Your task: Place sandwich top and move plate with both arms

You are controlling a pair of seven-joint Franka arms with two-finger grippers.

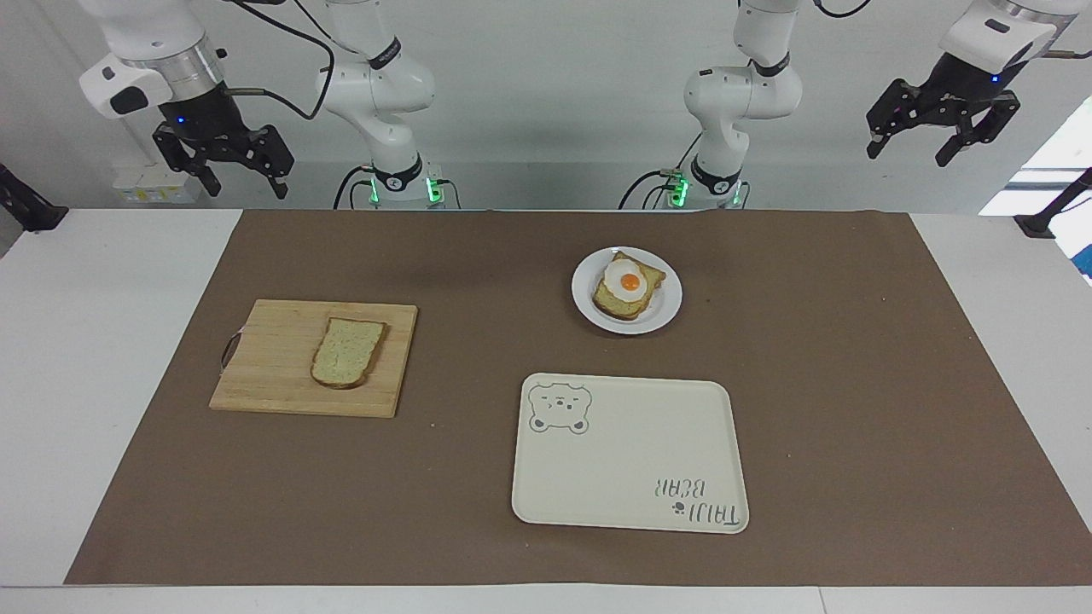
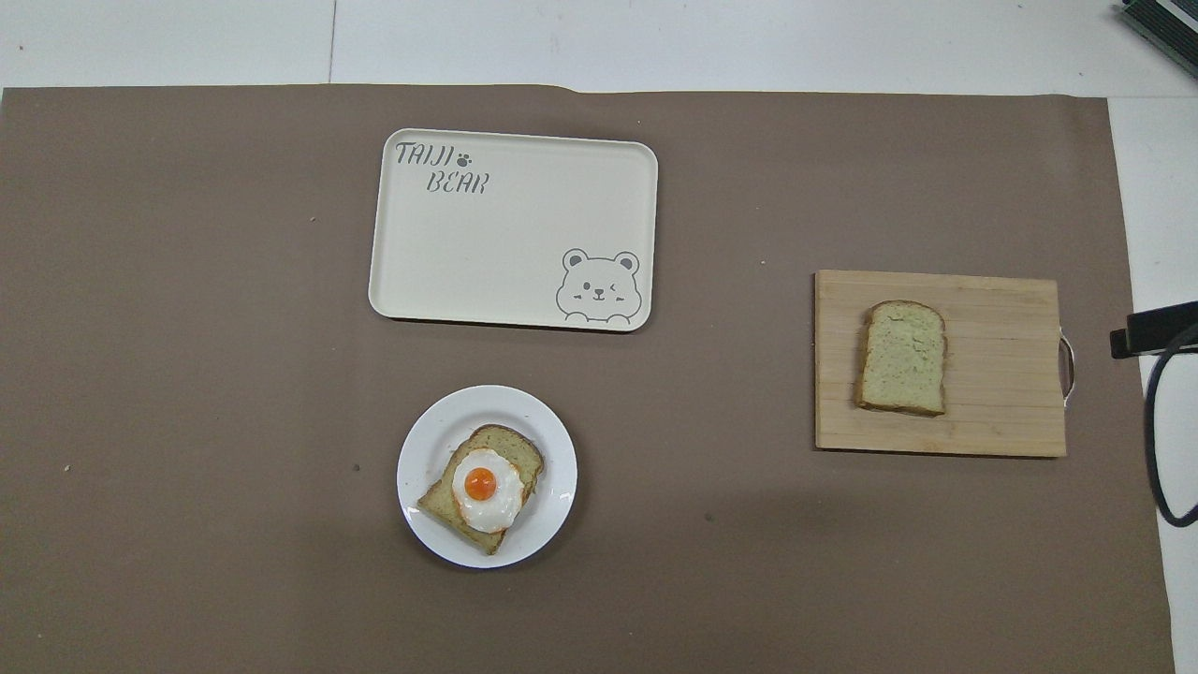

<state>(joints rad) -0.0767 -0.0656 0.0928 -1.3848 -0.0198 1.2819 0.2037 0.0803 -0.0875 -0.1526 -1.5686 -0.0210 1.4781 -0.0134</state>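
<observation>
Currently both arms wait raised at the robots' edge, nothing held.

Nearest the robots, the right gripper (image 1: 223, 166) hangs high off the right arm's end of the table, fingers spread apart and empty; the left gripper (image 1: 941, 132) hangs likewise off the left arm's end, also spread and empty. Next out, the plate (image 1: 665, 309) sits on the brown mat (image 1: 853, 384), carrying toast (image 1: 612, 300) with a fried egg (image 1: 627, 280). Farther out, toward the right arm's end, the sandwich top (image 1: 345, 351) lies flat on the wooden cutting board (image 1: 264, 358), well apart from both grippers. Farthest from the robots, the bear-print tray (image 1: 623, 460) lies just past the plate.
</observation>
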